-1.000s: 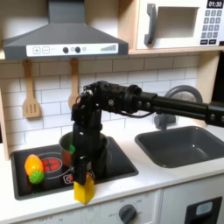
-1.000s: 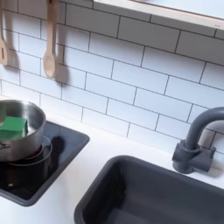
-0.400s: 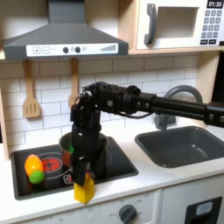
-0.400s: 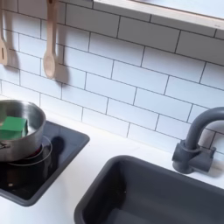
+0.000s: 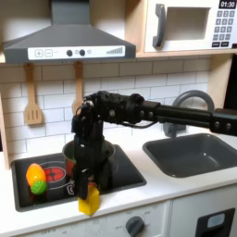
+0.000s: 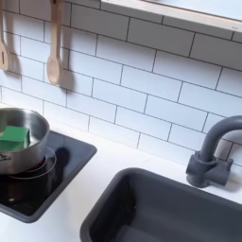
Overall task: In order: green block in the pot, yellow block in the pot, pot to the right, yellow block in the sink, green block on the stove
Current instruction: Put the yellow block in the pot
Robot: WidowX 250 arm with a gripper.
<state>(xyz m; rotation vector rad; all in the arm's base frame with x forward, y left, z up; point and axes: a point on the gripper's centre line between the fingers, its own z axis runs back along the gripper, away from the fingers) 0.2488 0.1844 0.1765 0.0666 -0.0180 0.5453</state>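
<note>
In the first exterior view we see the black arm reaching in from the right and bending down over the stove [image 5: 120, 180], its gripper [image 5: 87, 192] clenched on the yellow block [image 5: 88, 203], which hangs at the stove's front edge, just above the white desk [image 5: 176, 185]. The pot [image 5: 102, 154] sits behind the arm on the stove, mostly hidden by it. At the first exterior view's left, a rounded orange-and-lime toy fruit [image 5: 36, 177] rests on the stove beside a red burner ring. The sink [image 5: 196, 153] lies well apart at the first exterior view's right, with its arched faucet [image 5: 188, 100] behind it.

The second exterior view looks from closer in and gives us what the arm hides elsewhere: the inside of the silver pot [image 6: 36, 126], where the green block [image 6: 14, 137] lies (flat against the near wall, as far as we can tell). It also shows the sink [image 6: 142, 203] basin and the faucet [image 6: 212, 151] at the second exterior view's right, and two wooden utensils [image 6: 54, 47] hanging on the white tiles.
</note>
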